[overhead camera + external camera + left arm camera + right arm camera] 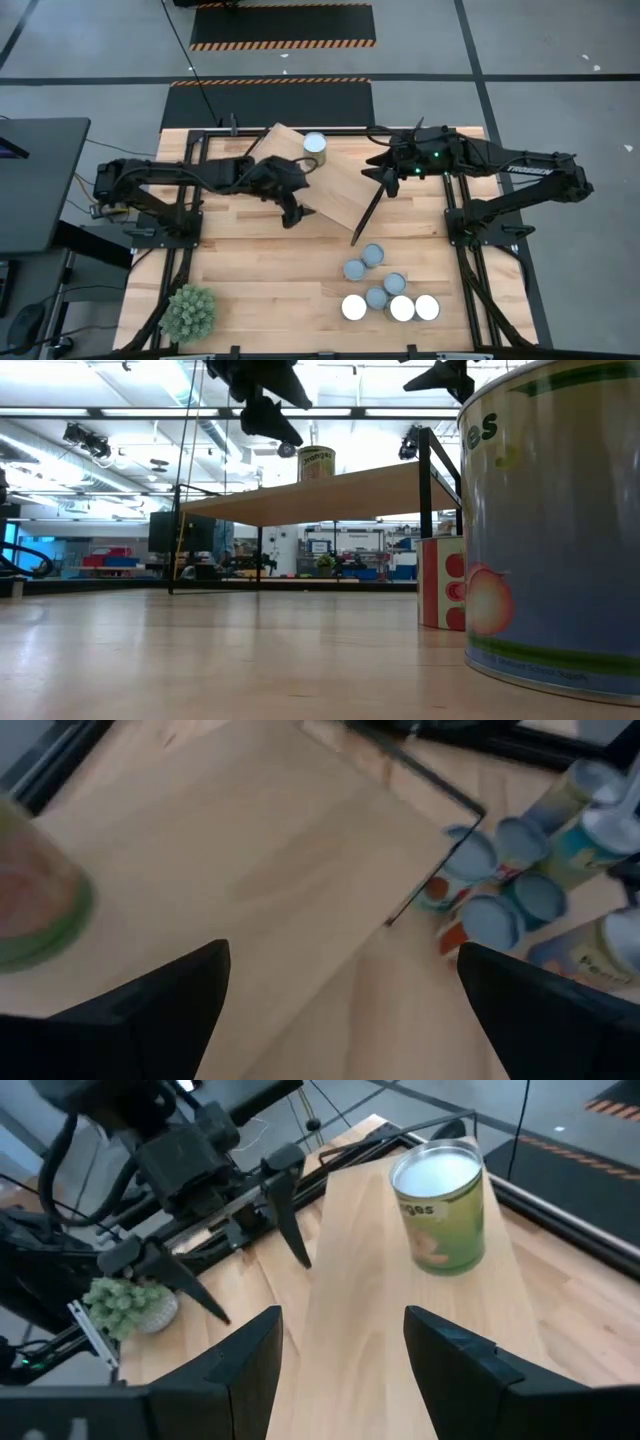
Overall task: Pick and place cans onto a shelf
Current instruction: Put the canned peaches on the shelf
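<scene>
One can [315, 146] on shelf [340, 185] at 12 o'clock, 7 cans [385, 290] on desk [260, 270] at 5; left gripper [296, 212] & right gripper [385, 178] both apart, empty; risk: either arm bumps shelf can, tipping it.

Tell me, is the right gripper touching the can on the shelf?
Apart. The right wrist view shows the right gripper open, with bare shelf between its fingers and the can.

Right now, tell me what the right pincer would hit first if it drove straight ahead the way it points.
Probably the green-labelled metal can standing on the light-wood plank shelf; it sits ahead of the open right pincer, slightly off-centre, depth unclear.
</scene>
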